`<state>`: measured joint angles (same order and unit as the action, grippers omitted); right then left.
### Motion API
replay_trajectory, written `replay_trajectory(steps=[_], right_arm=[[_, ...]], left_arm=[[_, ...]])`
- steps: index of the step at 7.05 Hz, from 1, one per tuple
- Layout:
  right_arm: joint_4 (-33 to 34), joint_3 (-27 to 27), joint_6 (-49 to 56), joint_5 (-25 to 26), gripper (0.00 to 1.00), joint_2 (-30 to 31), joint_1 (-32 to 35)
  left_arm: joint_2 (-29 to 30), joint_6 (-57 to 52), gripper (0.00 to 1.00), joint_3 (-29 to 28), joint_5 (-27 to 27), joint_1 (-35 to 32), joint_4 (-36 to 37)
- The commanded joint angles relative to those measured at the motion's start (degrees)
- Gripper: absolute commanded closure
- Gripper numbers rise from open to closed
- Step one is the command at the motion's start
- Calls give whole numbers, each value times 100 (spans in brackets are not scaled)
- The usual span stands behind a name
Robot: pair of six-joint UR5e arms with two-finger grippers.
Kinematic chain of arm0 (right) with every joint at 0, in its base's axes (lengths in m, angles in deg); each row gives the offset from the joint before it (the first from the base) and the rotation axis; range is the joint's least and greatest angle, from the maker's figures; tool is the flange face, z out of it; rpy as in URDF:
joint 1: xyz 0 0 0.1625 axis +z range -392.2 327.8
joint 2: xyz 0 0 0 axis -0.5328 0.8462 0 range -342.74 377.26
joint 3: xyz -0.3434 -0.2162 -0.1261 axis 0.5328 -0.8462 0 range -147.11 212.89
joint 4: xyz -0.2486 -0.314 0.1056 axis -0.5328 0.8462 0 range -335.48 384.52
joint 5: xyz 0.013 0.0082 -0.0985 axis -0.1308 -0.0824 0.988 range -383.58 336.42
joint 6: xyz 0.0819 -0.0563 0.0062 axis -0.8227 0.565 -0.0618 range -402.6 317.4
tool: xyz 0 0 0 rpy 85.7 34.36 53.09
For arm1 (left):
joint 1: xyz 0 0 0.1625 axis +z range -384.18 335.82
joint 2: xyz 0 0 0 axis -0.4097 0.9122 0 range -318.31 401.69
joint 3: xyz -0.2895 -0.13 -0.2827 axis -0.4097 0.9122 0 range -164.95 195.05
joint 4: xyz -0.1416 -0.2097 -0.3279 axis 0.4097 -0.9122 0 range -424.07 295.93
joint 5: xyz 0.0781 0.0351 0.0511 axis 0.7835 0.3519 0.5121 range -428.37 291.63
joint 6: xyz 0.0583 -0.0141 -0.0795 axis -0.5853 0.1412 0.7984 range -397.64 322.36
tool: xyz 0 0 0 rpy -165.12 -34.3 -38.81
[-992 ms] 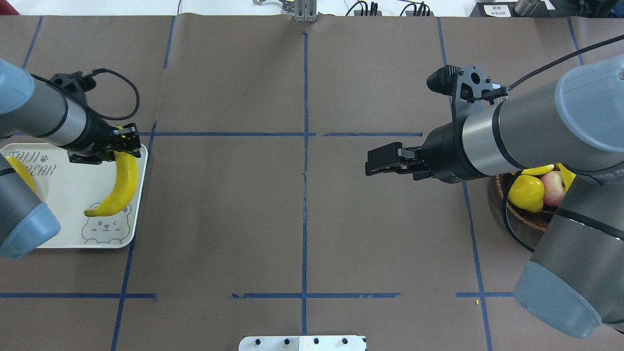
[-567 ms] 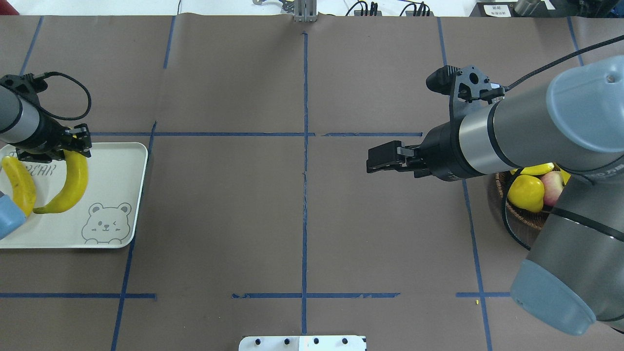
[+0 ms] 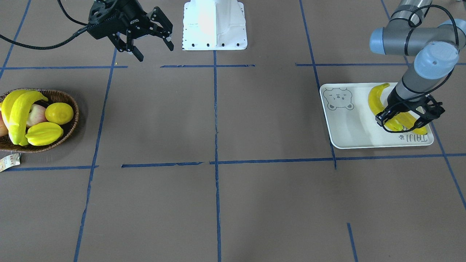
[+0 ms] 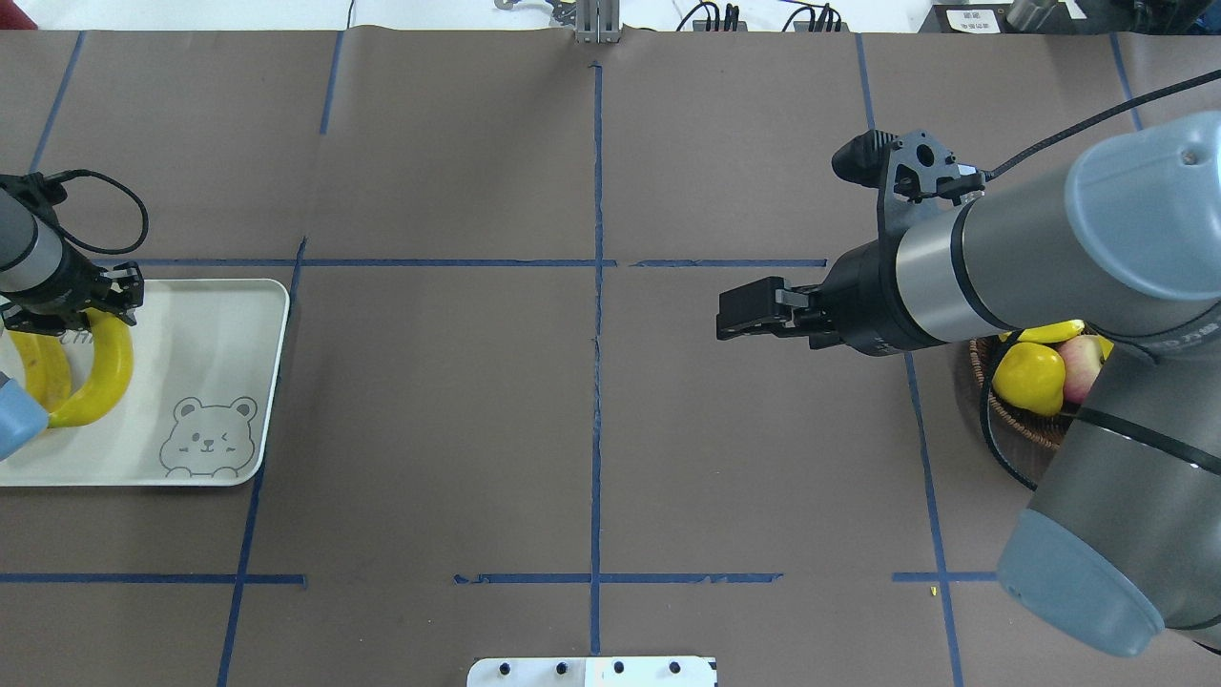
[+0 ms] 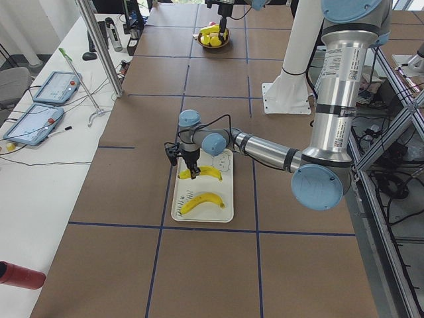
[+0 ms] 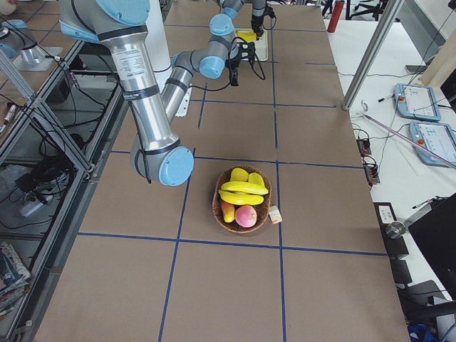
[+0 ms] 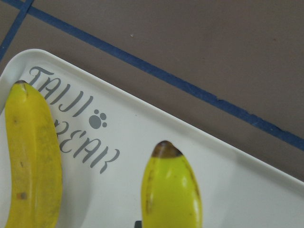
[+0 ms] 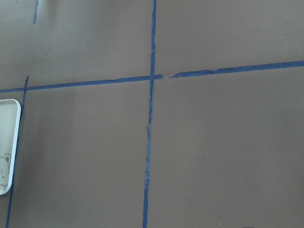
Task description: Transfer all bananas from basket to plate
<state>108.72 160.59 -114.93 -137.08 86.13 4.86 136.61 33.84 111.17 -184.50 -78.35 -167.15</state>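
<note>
My left gripper (image 4: 72,307) is shut on the far end of a yellow banana (image 4: 100,377) low over the left part of the pale tray (image 4: 210,334) with the bear drawing. A second banana (image 4: 43,372) lies on the tray beside it. The left wrist view shows both, the held banana (image 7: 171,190) and the lying one (image 7: 31,156). My right gripper (image 3: 154,43) is open and empty, above the table between centre and basket. The wicker basket (image 3: 69,127) holds two more bananas (image 3: 18,112).
The basket also holds a lemon (image 3: 59,112), a starfruit (image 3: 43,133) and a pink apple (image 3: 34,112); its paper tag (image 3: 9,162) lies beside it. The white robot base (image 3: 214,25) stands at the table's near edge. Blue tape lines cross the brown table.
My left gripper has carried the banana leftward across the tray, from its right edge to beside the other banana. The right arm has barely moved.
</note>
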Motion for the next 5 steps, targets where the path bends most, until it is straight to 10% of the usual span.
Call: replay_trajectory(steps=[1, 2, 3, 5], right_arm=[[0, 1, -1, -5, 0, 4, 3], [0, 1, -1, -14, 0, -5, 3], [9, 10, 8, -66, 0, 4, 38], [26, 18, 86, -232, 0, 257, 309]], left_arm=[[-70, -12, 86, -208, 82, -6, -203], [-88, -116, 28, -217, 82, -6, -300], [-88, -361, 0, -199, 82, -15, -362], [-62, -1037, 0, 19, -14, -286, -319]])
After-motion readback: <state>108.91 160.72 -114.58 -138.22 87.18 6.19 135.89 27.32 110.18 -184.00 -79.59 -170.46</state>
